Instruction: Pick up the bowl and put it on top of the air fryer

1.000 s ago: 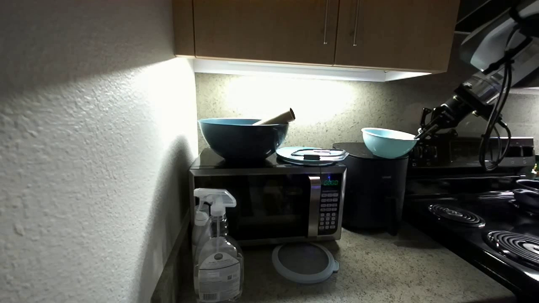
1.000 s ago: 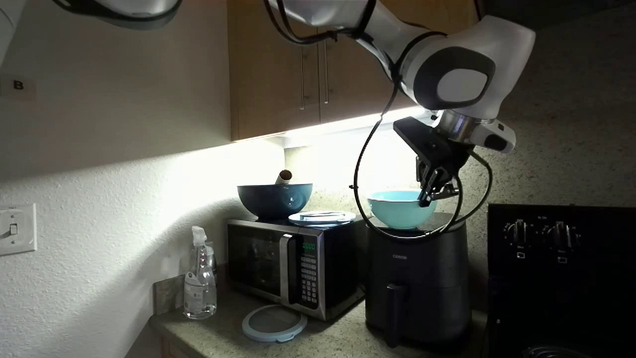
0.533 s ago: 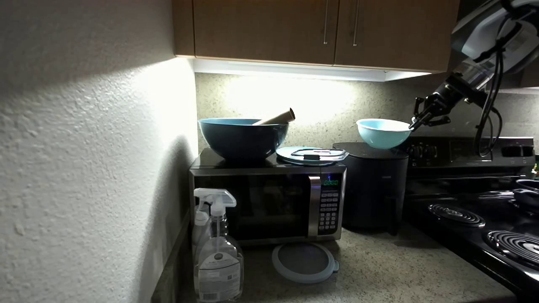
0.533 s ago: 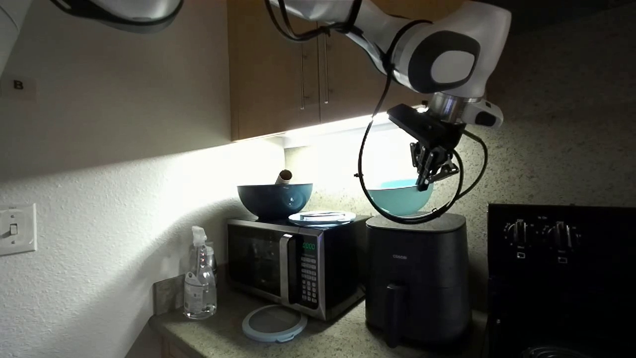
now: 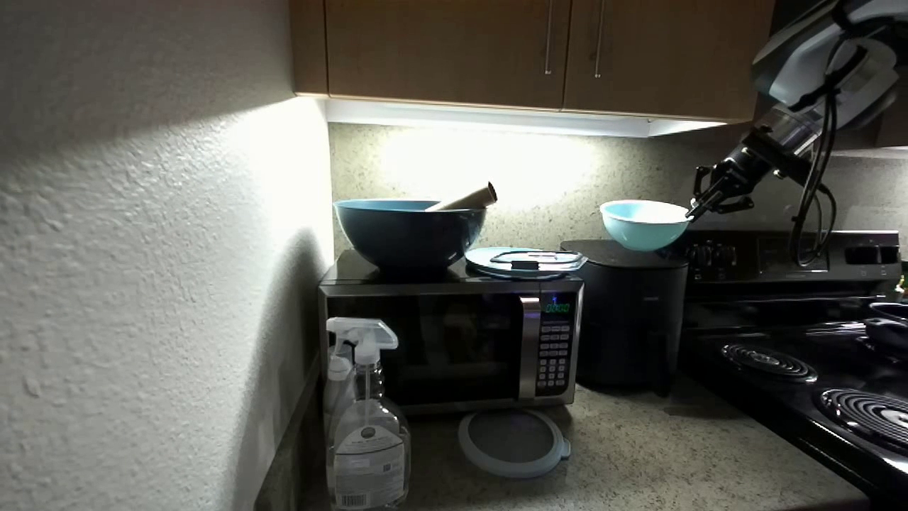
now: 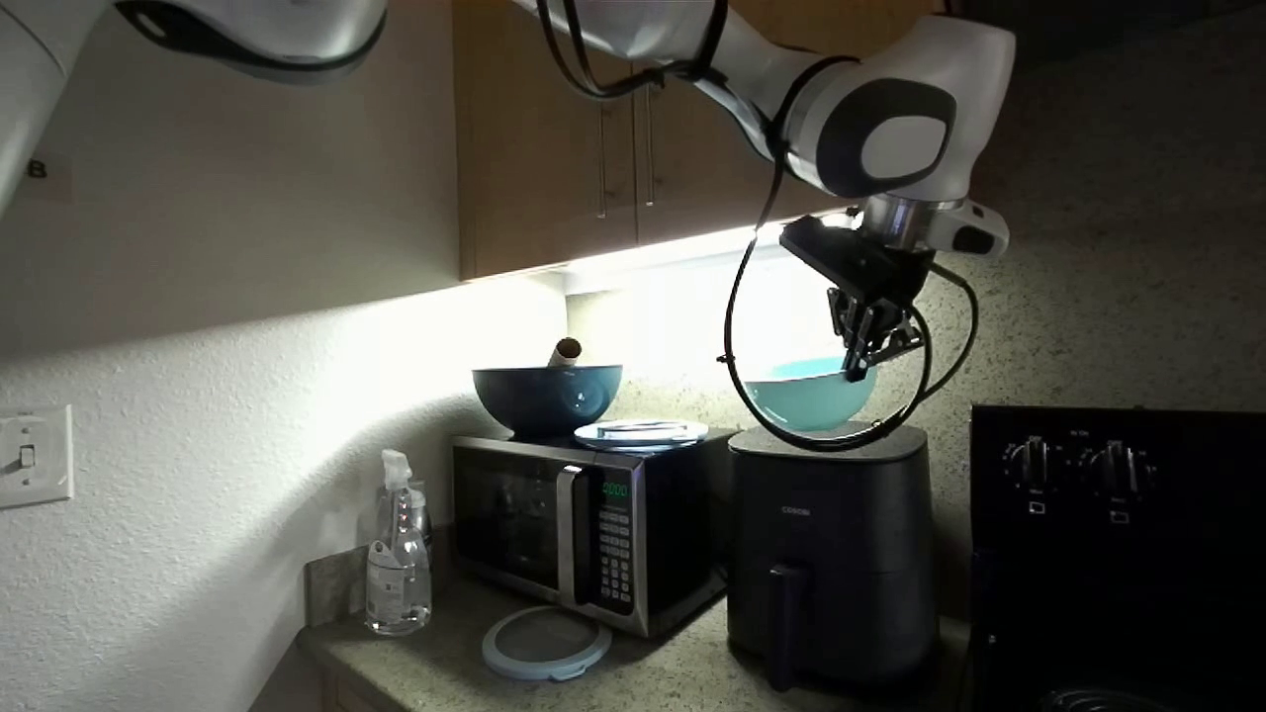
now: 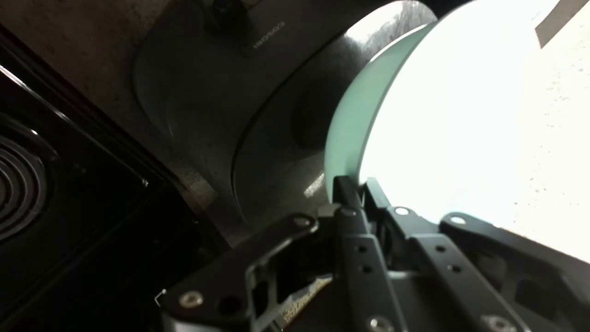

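The small turquoise bowl [image 5: 644,231] is held by its rim over the flat top of the black air fryer [image 5: 628,326]. It also shows in an exterior view [image 6: 806,403]. It looks slightly tilted, and its base seems a little above the lid; the gap is hard to judge. My gripper [image 5: 691,213] is shut on the bowl's right rim, also seen in an exterior view [image 6: 857,368]. In the wrist view the fingertips [image 7: 361,184] pinch the rim, one finger outside, one inside. The bowl's wall [image 7: 352,124] hides part of the air fryer's top [image 7: 286,152]; its inside is overexposed.
The microwave [image 5: 454,348] stands beside the air fryer, bearing a dark blue bowl [image 5: 408,238] and a plate [image 5: 489,262]. Spray bottles [image 5: 369,433] and a grey lid [image 5: 512,443] are in front. Cabinets [image 5: 447,50] hang above. The stove [image 5: 780,333] is at the right.
Compared with one second ago, the gripper and bowl have risen off the air fryer's top and shifted slightly left in an exterior view. Over the last half second they moved only slightly.
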Robot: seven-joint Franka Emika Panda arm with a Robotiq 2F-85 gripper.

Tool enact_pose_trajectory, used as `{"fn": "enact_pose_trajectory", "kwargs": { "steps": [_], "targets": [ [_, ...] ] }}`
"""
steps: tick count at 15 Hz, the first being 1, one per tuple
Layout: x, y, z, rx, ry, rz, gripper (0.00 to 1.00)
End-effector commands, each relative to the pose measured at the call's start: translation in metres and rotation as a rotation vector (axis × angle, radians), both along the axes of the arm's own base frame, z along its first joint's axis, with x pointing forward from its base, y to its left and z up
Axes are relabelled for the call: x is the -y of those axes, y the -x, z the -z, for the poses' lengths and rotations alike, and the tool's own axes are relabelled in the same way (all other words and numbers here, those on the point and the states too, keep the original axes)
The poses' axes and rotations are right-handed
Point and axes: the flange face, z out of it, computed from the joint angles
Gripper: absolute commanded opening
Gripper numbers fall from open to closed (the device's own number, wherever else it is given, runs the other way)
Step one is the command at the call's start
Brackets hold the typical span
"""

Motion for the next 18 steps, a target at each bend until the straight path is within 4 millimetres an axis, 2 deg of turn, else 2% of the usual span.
{"fn": "enact_pose_trajectory", "kwargs": {
  "steps": [1,8,17,18],
  "targets": [
    [0.01,-0.024,-0.016,0.024,0.019,0.061,0.02],
    [0.008,-0.049,-0.02,0.005,-0.082,0.093,0.02],
    [0.003,-0.05,-0.005,-0.078,-0.171,0.142,0.02],
    [0.004,-0.048,-0.001,-0.067,-0.144,0.117,0.08]
  ]
}}
